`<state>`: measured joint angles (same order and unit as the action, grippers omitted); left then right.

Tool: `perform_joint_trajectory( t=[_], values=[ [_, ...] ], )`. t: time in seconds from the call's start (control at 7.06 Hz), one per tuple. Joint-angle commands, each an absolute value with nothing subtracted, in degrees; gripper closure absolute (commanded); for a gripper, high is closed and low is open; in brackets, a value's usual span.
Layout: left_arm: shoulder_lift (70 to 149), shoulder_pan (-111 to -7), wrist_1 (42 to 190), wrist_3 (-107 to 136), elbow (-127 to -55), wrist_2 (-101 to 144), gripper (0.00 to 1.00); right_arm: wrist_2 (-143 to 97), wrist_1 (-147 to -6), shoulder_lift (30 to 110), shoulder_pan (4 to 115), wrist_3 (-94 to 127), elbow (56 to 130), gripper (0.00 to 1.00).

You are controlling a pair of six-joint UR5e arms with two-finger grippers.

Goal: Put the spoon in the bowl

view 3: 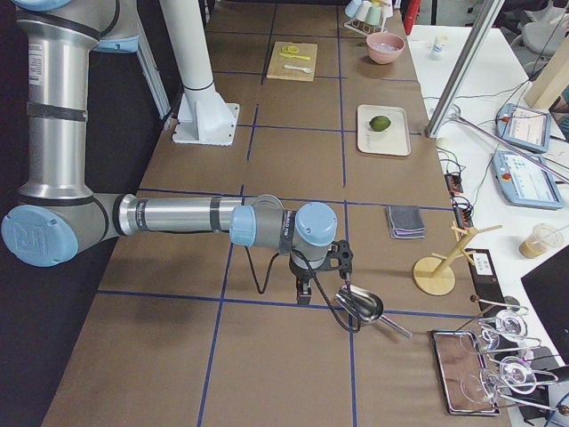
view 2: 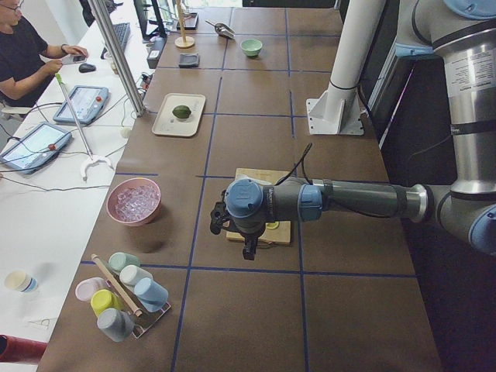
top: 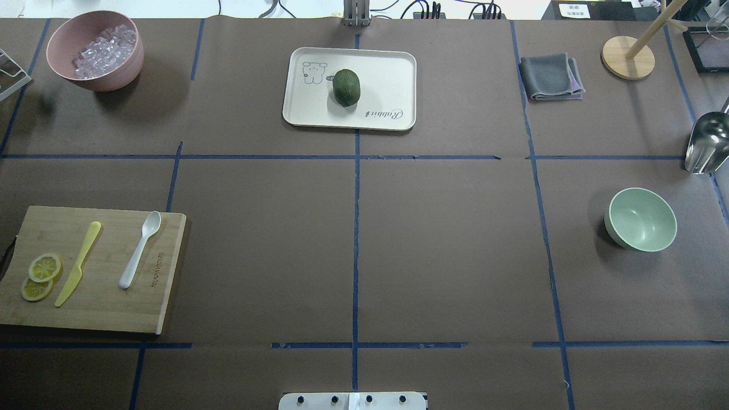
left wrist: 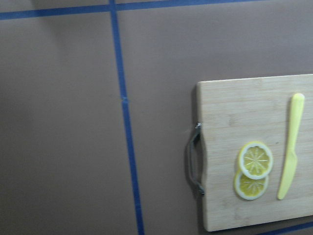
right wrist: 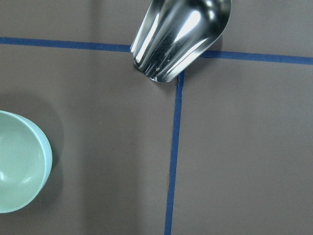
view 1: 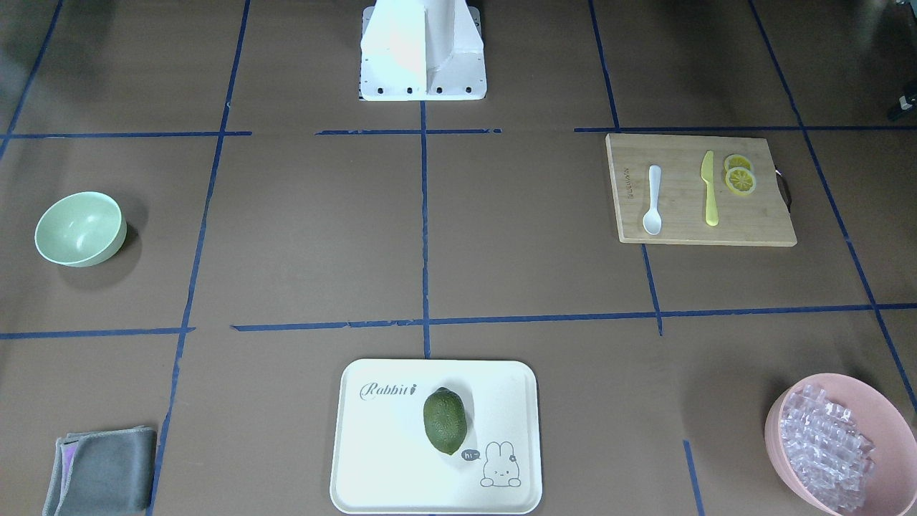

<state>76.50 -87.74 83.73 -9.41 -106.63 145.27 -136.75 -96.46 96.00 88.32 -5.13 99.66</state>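
The white spoon [view 1: 653, 201] lies on a wooden cutting board [view 1: 759, 226], scoop towards the operators' side; it also shows in the overhead view [top: 139, 249]. The mint-green bowl [view 1: 79, 229] stands upright and empty at the other end of the table [top: 642, 219], with part of it in the right wrist view [right wrist: 19, 169]. My left gripper [view 2: 246, 248] hangs above the board's outer end; the spoon is outside the left wrist view. My right gripper [view 3: 302, 289] hangs above the table near the bowl. I cannot tell whether either gripper is open or shut.
On the board lie a yellow knife [top: 78, 263] and lemon slices [top: 40, 276]. A pink bowl of ice pieces [top: 94, 51], a white tray [top: 393, 80] with a green fruit [top: 346, 86], a grey cloth [top: 549, 77], a metal scoop [top: 706, 142] and a wooden stand [top: 628, 57] line the far side.
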Motion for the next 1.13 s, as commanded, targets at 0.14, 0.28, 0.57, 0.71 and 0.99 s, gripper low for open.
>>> perform_joint_trajectory(
  t=[0.14, 0.28, 0.57, 0.71, 0.99],
  values=[
    [76.6, -87.0, 84.0, -9.3, -106.6, 145.6, 0.0, -140.5, -81.4, 96.3, 79.1, 15.9, 99.7, 0.01],
    [76.6, -86.9, 84.1, -9.3, -106.8, 145.6, 0.0, -139.0, -73.0, 96.6, 74.8, 24.8, 99.6, 0.01],
    [76.6, -86.8, 84.1, -9.3, -106.7, 145.6, 0.0, -130.9, -65.0, 96.6, 63.8, 36.4, 99.1, 0.01],
    [76.6, -86.8, 84.1, -9.3, -106.7, 145.6, 0.0, -131.0, -63.4, 96.6, 61.4, 36.9, 97.1, 0.02],
    [76.6, -86.8, 84.1, -9.2, -106.7, 145.6, 0.0, -130.9, -60.7, 96.0, 59.5, 36.9, 92.7, 0.03]
  ],
)
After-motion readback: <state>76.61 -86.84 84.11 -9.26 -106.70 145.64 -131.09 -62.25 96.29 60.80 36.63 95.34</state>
